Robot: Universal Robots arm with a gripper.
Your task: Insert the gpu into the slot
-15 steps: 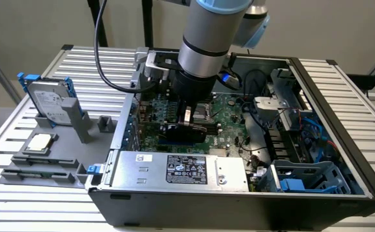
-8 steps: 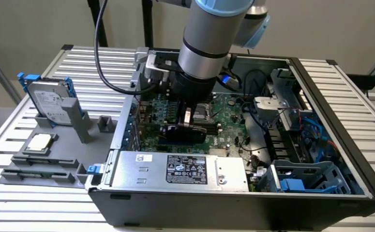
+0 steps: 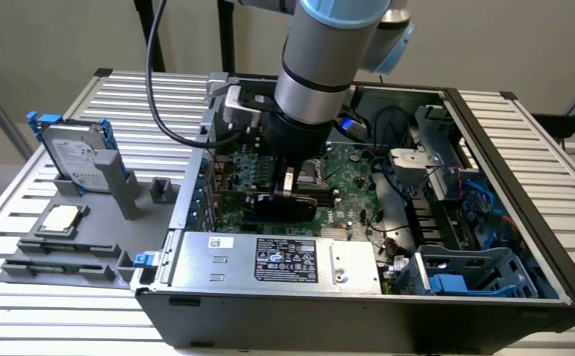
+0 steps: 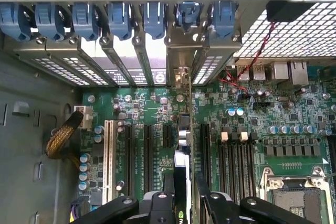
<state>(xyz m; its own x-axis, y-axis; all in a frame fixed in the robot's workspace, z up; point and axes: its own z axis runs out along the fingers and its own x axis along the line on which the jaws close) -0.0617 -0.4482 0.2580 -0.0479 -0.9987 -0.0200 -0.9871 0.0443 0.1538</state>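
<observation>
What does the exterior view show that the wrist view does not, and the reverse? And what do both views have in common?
Exterior view: the robot arm, the silver power supply, the blue drive cage, and a hard drive standing outside the computer case. Wrist view: a row of blue retention clips, the perforated metal slot covers, and the white expansion slot. Both: the green motherboard, and the end effector shut on the gpu, which stands on edge.

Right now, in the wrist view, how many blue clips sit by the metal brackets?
7 blue clips, side by side in one row at the ends of the metal brackets. One is cut by the frame edge; more may be hidden.
</observation>
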